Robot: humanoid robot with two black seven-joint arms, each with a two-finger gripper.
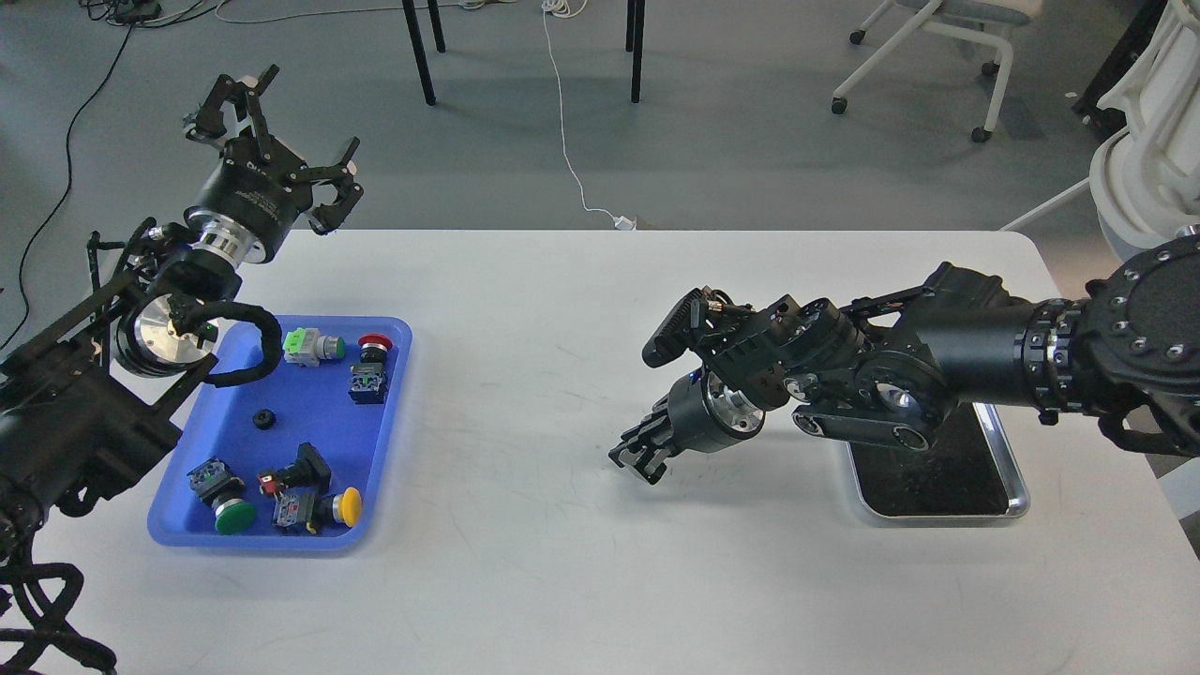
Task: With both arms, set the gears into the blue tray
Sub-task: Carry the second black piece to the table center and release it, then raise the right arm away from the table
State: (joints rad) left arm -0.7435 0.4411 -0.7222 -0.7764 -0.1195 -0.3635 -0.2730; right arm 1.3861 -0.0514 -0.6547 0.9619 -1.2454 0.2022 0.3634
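One gear [263, 419], a tiny black toothed disc, lies in the middle of the blue tray [323, 427] at the table's left. My left gripper [281, 141] hangs open and empty beyond the tray's far left corner, above the table's back edge. Over the bare table centre, well right of the blue tray, my right gripper [639, 461] points down and left with its dark fingers pressed together. Whether anything sits between them is hidden. No other gear shows.
Several push-button switches with green [232, 515], red [374, 343] and yellow [349, 506] caps lie in the blue tray around the gear. A steel tray [1017, 506] with a dark bottom sits at the right, partly under my right forearm. Chairs stand beyond the table.
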